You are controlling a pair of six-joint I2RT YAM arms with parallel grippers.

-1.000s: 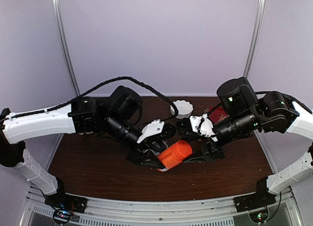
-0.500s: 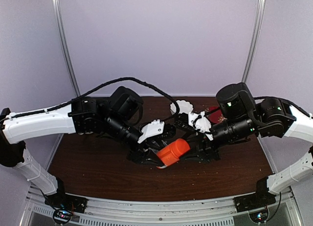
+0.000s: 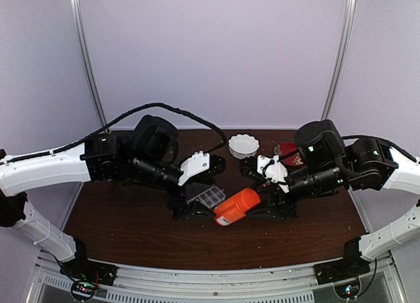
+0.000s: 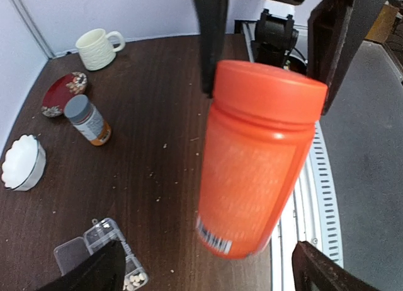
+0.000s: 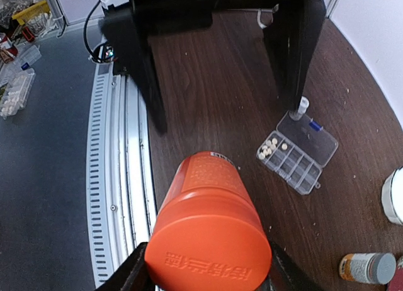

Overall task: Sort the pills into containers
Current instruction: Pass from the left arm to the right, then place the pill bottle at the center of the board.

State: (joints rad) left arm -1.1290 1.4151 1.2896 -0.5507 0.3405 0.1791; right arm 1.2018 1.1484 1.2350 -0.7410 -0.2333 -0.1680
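The right gripper (image 5: 208, 266) pinches the cap end of the orange bottle (image 5: 204, 240). Its two fingers (image 5: 133, 272) press on the cap from both sides. The bottle lies sideways in the air above the brown table (image 3: 118, 224).

The left gripper (image 4: 208, 250) is spread wide. Its fingers (image 4: 94, 272) stand one on each side of the bottle's bottom end. They are apart from the bottle and do not touch it. So the bottle sticks out from the right fingers and points in between the left fingers.

The pill box (image 4: 94, 240) is clear and lies flat on the table. It is just beside one left finger and under it. From the right fingers it is off to one side, past the bottle. The pills (image 5: 272, 146) are small and whitish. They sit in a heap in one end part of the box. A tiny white bottle (image 5: 303, 106) stands by a corner of the box's open lid, at the same end as the pills.

Farther out past the left fingers I see a white bowl (image 4: 22, 162), a small bottle with a grey cap (image 4: 88, 119), a red dish (image 4: 63, 92) and a white mug (image 4: 97, 46).
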